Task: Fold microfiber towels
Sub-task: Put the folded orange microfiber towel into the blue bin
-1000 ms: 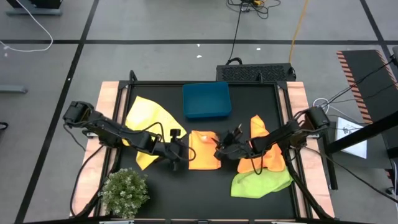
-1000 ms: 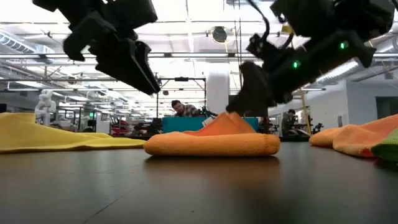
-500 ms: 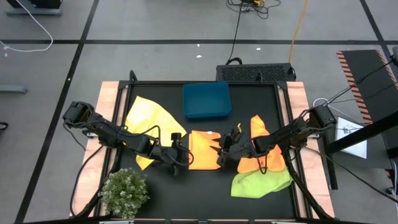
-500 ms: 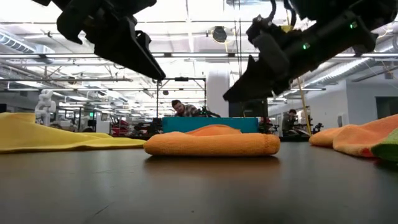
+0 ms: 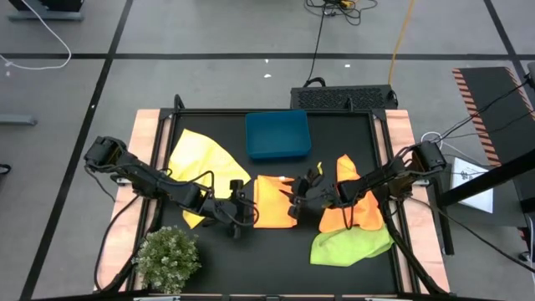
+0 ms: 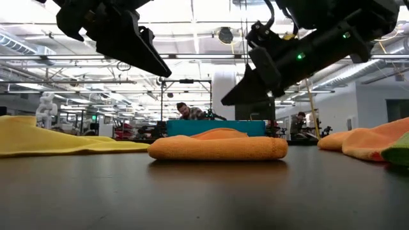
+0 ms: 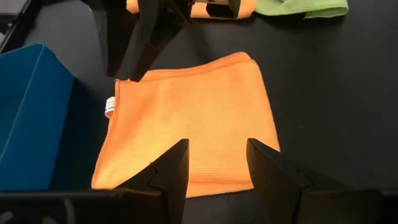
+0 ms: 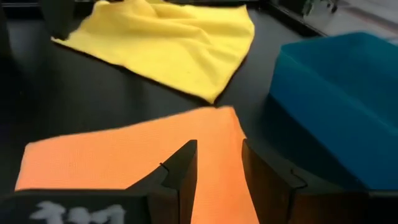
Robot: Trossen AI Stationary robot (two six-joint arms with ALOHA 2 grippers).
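Observation:
A folded orange towel (image 5: 272,201) lies flat on the black table, between my two grippers. It also shows in the low view (image 6: 218,147). My left gripper (image 5: 244,209) is open at the towel's left edge and hangs above it, with the towel ahead of its fingers in the left wrist view (image 7: 186,134). My right gripper (image 5: 292,201) is open over the towel's right edge and clear of it (image 8: 137,155). A yellow towel (image 5: 201,163) lies spread at the left. An orange towel (image 5: 351,201) and a lime green towel (image 5: 351,244) lie crumpled at the right.
A blue plastic bin (image 5: 277,134) stands at the far middle, just behind the folded towel. A small bushy plant (image 5: 167,257) stands at the near left corner. Bare black table (image 5: 267,251) lies in front of the folded towel.
My right gripper has let go of the folded orange towel's top layer and risen clear of it. The raised peak of that layer has sunk flat. My left gripper has risen a little beside the towel.

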